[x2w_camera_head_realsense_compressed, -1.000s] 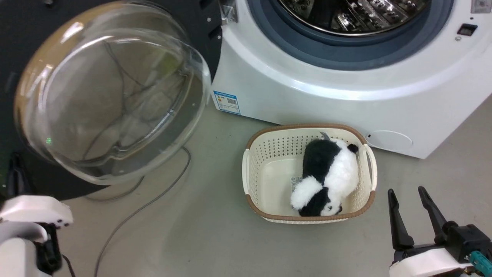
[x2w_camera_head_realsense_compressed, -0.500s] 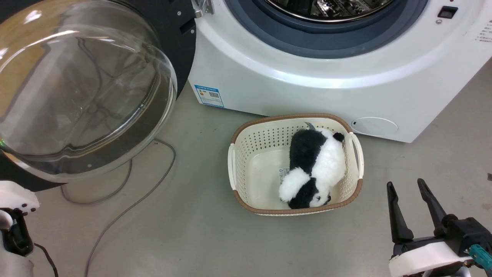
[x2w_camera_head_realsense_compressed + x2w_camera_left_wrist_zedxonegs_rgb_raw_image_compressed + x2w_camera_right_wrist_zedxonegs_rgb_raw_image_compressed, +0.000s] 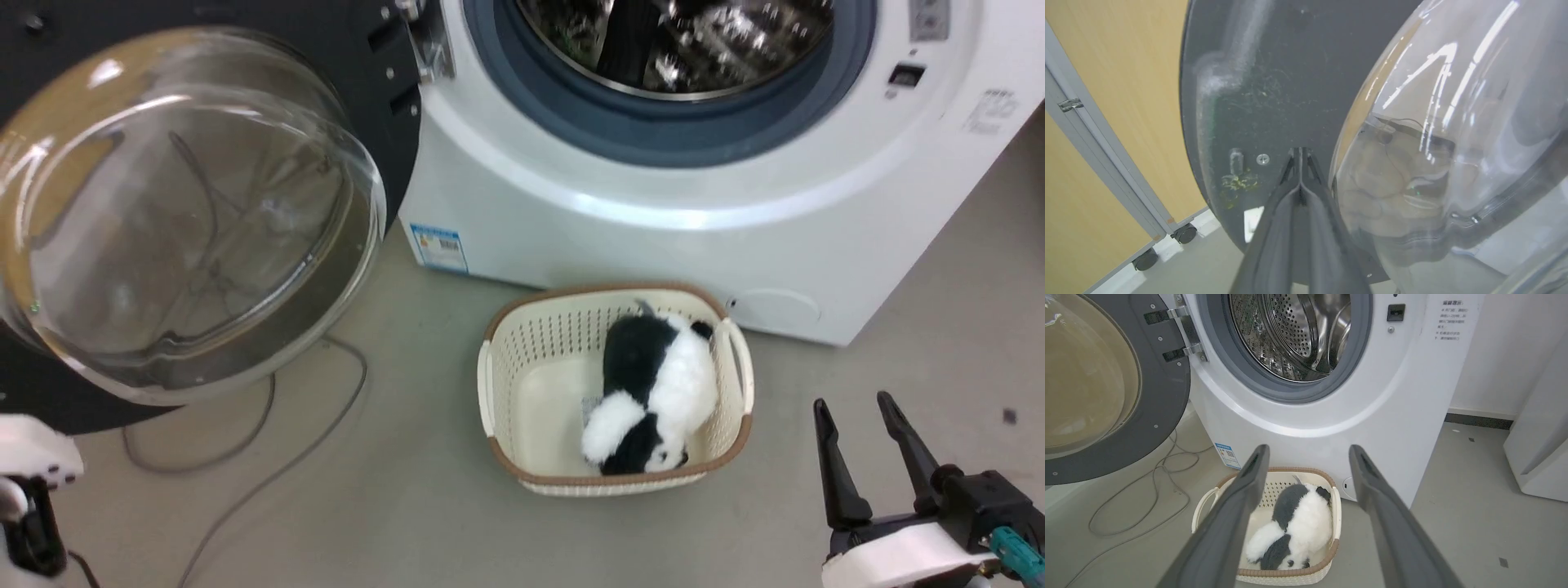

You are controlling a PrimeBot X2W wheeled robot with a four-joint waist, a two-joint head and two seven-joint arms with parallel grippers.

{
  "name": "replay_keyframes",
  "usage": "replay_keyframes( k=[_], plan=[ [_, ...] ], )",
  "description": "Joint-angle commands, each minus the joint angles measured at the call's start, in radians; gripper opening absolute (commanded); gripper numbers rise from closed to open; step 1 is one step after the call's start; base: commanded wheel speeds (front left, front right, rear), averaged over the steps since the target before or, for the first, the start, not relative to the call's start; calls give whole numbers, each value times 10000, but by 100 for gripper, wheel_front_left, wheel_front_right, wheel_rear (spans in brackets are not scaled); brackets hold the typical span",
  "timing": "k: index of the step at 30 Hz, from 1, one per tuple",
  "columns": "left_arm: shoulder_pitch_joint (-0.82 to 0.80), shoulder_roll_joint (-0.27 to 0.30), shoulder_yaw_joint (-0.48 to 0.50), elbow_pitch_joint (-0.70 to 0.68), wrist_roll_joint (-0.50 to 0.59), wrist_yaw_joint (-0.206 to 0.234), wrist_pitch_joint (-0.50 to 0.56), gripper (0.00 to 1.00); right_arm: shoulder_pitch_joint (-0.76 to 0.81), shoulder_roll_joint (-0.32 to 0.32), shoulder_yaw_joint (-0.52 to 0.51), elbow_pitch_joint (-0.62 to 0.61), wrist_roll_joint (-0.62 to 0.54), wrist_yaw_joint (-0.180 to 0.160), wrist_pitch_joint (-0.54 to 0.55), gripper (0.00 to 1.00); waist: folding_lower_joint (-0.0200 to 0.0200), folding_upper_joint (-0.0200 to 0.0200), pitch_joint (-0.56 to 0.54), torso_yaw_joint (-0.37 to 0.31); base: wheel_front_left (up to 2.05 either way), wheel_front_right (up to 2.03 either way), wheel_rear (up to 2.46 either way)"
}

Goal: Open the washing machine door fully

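Now, washing machine door (image 3: 188, 212) standing open left of the washing machine (image 3: 653, 212), drum (image 3: 686, 41) exposed, left gripper (image 3: 1299, 157) jaws pressed together at the door's black inner face, right gripper (image 3: 851, 402) jaws spread wide, empty, near basket (image 3: 496, 367) holding plush panda (image 3: 653, 384).

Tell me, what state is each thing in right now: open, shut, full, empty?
washing machine door: wide open, hinged at the left.
washing machine: drum opening uncovered.
laundry basket: holds a panda plush.
panda plush: lying in the basket.
left gripper: shut, tips near the door's inner face.
right gripper: open, empty.
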State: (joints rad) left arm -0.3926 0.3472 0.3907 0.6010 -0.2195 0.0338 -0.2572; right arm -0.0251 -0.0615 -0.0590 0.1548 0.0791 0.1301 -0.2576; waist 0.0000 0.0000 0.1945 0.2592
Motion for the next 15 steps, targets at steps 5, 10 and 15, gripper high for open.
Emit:
replay_keyframes(
  k=[5, 10, 15],
  plan=[
    [1051, -413, 154, -1128, 335, -168, -45, 0, 432, 79, -64, 1, 43, 6, -42, 100, 0, 0, -881, -115, 0, 0, 0],
    [1985, -969, -90, -2428, 668, -457, -45, 0, 709, 103, -179, -60, 61, 6, -42, 100, 0, 0, -1366, -200, 0, 0, 0],
    [2849, -1461, -381, -3561, 918, -702, -45, 100, 930, 109, -192, -99, 185, 6, -42, 100, 0, 0, -1727, -311, 0, 0, 0]
  ],
)
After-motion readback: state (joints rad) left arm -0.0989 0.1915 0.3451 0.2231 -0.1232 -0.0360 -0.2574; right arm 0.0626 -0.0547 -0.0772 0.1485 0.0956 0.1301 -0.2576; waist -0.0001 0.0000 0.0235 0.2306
